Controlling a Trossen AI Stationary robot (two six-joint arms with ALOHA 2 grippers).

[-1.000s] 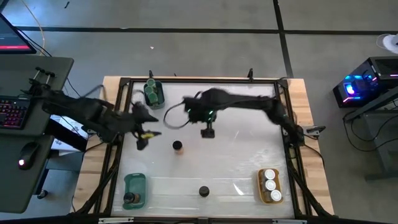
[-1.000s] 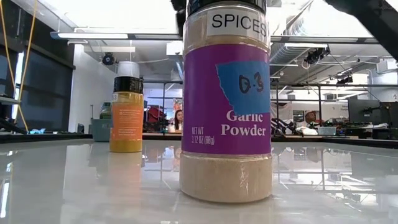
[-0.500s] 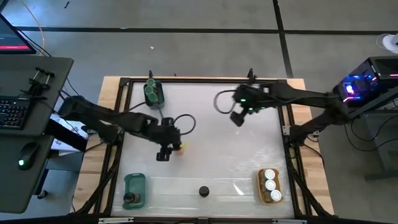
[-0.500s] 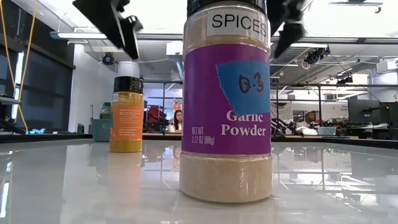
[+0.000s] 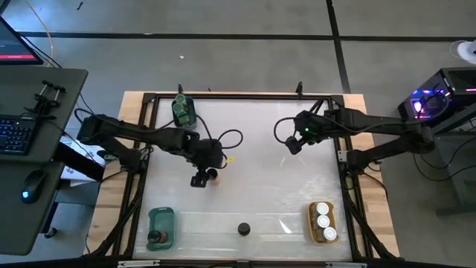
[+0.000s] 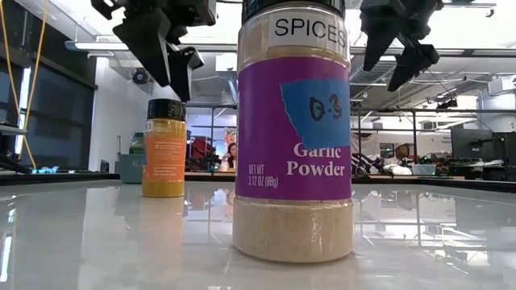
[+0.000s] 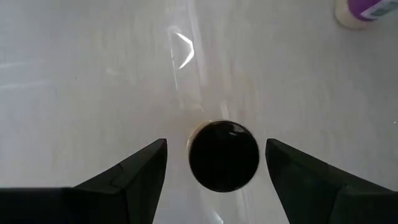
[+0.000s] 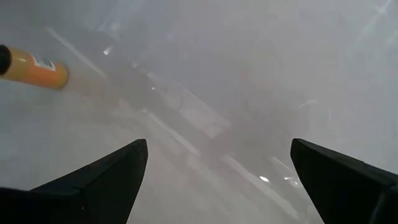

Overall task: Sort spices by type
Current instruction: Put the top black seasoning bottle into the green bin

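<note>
An orange-filled spice jar with a black lid stands upright on the white table, left of the middle. My left gripper hangs open just above it, pointing steeply down, with the lid showing between its two fingers and touching neither. A garlic powder jar stands near the front edge. My right gripper hangs open over bare table right of the middle, with nothing between its fingers.
A teal tray at the front left holds one dark-lidded jar. An orange tray at the front right holds white-lidded jars. Green-lidded jars stand in a tray at the far left corner. A metal frame runs round the table.
My left gripper has swung from the table's left side toward the middle, sunk and rolled, and now hangs over the orange jar. My right gripper has drawn back from the middle toward the table's right edge, rolling as it went. The jars have stayed put.
</note>
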